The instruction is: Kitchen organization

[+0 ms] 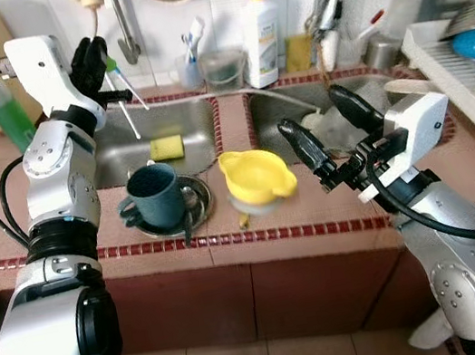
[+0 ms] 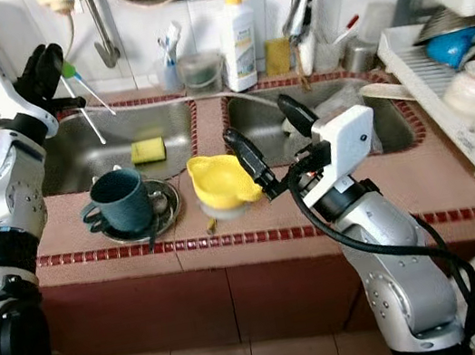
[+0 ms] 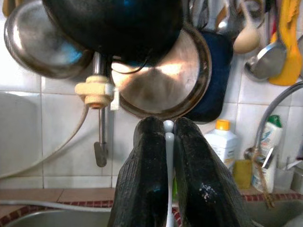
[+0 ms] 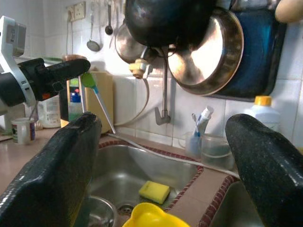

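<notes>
Two thin white sticks with green tops (image 1: pixel 125 94) are pinched tight in my left gripper (image 1: pixel 98 66), held up over the left steel sink (image 1: pixel 191 121). My right gripper (image 1: pixel 331 122) hangs wide open with nothing in it, just beside the yellow plastic bowl (image 1: pixel 255 174) on the tiled counter (image 1: pixel 301 221). Nearby, a dark blue mug (image 1: pixel 153 197) sits on a round metal plate (image 1: pixel 198 205).

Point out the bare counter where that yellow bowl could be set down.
Bare tile lies on the front ledge right of the yellow bowl, under the open right end effector. Crowded: the dark mug on its metal plate to the left, and the dish rack far right.
</notes>
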You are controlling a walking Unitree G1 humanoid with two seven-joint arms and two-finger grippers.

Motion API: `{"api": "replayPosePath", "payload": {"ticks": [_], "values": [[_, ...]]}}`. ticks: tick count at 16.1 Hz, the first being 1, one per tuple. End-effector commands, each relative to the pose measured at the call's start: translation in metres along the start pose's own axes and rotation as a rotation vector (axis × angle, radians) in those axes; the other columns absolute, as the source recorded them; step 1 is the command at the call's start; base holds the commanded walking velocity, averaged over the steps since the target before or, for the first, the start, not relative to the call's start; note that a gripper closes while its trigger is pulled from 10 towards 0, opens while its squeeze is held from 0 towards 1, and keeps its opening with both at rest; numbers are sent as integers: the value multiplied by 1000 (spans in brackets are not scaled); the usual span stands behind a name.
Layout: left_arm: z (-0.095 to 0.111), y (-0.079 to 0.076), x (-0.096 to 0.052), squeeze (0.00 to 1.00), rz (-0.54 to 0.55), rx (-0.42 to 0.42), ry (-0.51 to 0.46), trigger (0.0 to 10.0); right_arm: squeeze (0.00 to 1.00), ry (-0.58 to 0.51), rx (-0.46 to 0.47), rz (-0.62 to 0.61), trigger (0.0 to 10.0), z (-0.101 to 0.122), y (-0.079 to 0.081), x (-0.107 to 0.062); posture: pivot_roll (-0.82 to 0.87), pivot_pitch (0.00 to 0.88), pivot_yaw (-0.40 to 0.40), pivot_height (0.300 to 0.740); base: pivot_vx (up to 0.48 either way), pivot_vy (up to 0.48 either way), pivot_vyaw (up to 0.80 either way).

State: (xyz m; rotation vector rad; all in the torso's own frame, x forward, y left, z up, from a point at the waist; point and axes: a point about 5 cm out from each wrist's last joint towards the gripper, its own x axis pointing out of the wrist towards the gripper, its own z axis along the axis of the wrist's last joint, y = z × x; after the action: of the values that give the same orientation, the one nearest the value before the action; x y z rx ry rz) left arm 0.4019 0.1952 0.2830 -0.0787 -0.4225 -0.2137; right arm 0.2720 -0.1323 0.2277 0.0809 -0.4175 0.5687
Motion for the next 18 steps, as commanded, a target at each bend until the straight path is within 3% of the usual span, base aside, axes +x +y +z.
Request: {"api": "replayPosePath", "payload": {"ticks": [1,5,11,18], "values": [[0,2,0,0,-2,-4,4,10000,0,-21,-3,7,10000,6,0,2,-67,29,31,740,424,0,0],[0,2,0,0,-3,-9,-1,10000,0,-16,-2,8,10000,6,-1,1,-70,31,30,740,424,0,0],[-3,2,-1,0,6,-1,4,10000,0,13,-1,39,10000,4,4,-2,-72,33,29,740,0,0,0],[-28,6,-13,0,-79,83,140,10000,0,107,67,20,10000,-5,19,-22,-98,86,28,740,0,0,0]]}}
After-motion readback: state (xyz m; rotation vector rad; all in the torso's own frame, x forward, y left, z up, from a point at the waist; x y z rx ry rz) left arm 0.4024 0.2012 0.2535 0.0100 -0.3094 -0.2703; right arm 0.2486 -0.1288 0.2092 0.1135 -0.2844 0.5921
